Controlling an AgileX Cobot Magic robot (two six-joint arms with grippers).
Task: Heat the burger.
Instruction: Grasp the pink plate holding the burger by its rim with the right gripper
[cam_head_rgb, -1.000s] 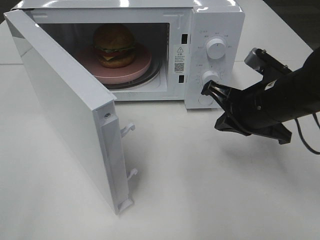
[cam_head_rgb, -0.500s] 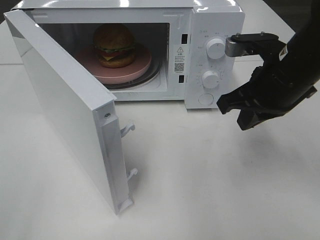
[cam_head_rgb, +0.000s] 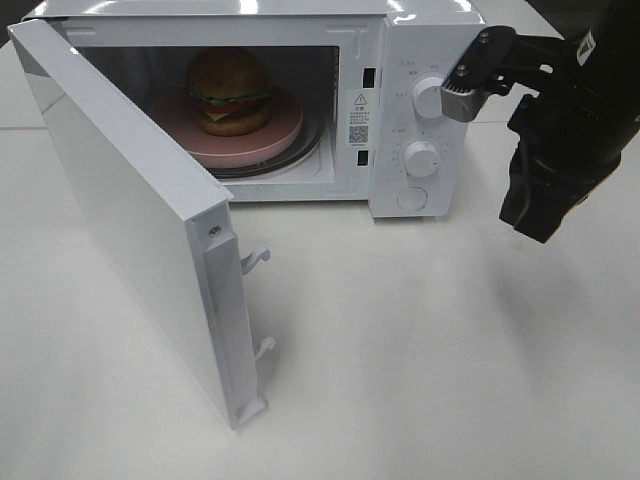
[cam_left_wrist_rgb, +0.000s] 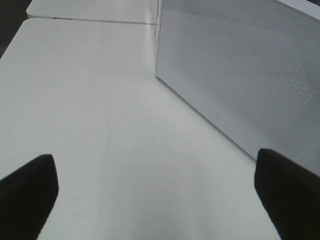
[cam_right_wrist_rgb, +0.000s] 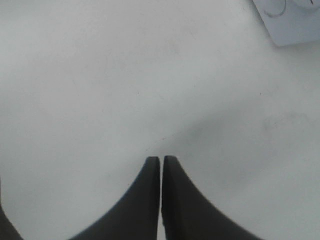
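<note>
Glossy white microwave, smooth matt table — and a shiny bun on the burger.

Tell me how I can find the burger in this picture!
Find the big white microwave standing on the table, with its door swung wide open. Look inside: a round pink plate lies there, and the burger stands on it. It is the only brown, layered thing, with a shiny bun, green lettuce and yellow cheese.
</note>
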